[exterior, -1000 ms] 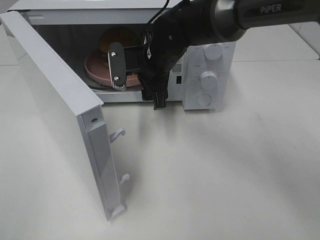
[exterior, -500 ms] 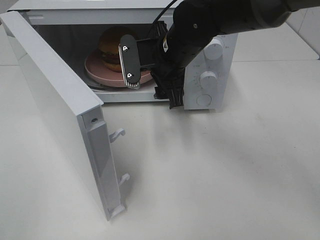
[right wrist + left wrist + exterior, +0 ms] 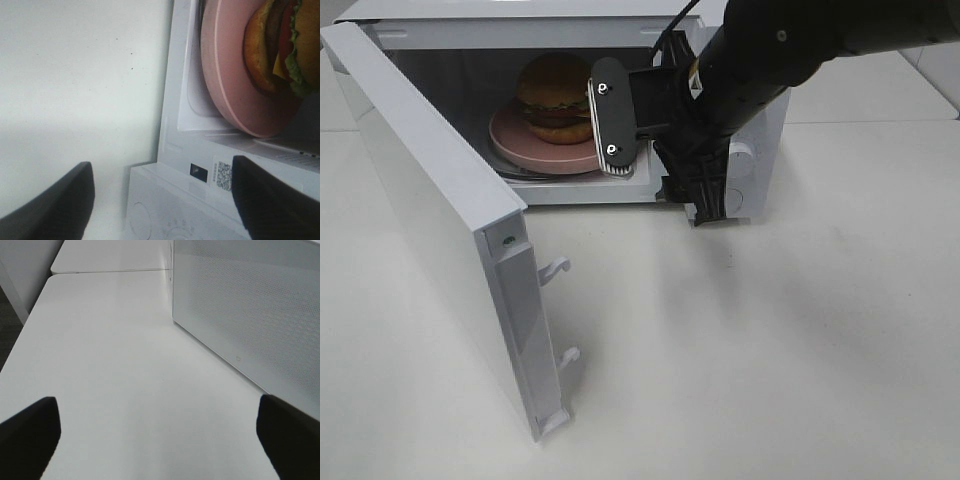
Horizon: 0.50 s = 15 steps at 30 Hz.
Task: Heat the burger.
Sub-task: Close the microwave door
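Right wrist view: the right fingers [image 3: 55, 205] stand well apart with only the microwave's front edge and bare counter [image 3: 75, 75] between them, so the right gripper [image 3: 162, 185] is released and carries nothing. Just past the fingers, the pink plate [image 3: 225, 65] lies on the floor of the oven cavity with the burger [image 3: 295, 45] on it, bun, tomato and lettuce all in sight.

From the high camera, the right gripper [image 3: 660, 155] hangs at the mouth of the microwave [image 3: 500, 10], towards the control side and partly in front of a dial [image 3: 741, 160]. It touches neither plate nor burger. The door [image 3: 430, 200] is swung fully out on its left hinge, its two latch hooks [image 3: 556, 267] bare.

The left fingers [image 3: 27, 435] are also spread and empty, so the left gripper [image 3: 160, 440] is released, low over the counter beside a white panel with a fine dotted mesh [image 3: 250, 305], probably the outer face of the door.

By my reading, loading is done and closing is the step in hand. The next move calls for the right arm to clear the opening, then a push on the door's outer face until the hooks seat. Only then should a dial be turned.
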{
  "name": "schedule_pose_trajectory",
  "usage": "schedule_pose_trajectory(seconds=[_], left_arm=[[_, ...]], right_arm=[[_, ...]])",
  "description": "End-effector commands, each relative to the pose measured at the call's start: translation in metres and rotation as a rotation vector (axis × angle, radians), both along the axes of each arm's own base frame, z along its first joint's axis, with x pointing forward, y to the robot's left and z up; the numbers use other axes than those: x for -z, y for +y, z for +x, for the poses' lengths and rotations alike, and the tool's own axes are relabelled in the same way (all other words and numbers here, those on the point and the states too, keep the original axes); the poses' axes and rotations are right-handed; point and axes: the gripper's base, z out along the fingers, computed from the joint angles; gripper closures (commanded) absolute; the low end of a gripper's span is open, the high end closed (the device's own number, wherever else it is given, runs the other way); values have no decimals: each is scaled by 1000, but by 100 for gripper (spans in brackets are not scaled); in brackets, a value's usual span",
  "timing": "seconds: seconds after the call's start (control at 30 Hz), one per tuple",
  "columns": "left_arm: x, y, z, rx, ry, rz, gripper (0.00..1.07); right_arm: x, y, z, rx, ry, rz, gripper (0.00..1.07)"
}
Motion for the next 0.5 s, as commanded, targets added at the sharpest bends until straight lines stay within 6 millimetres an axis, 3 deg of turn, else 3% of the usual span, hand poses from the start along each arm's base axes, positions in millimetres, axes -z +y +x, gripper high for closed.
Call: schedule_pose_trajectory(seconds=[0.03, 0.5], left_arm=[[0, 0, -2, -4, -19, 0, 7], [0, 0, -2, -4, -19, 0, 7]], right_arm=[[-8, -9, -13, 30, 9, 25, 33], [-25, -42, -56, 140, 47, 120, 33]])
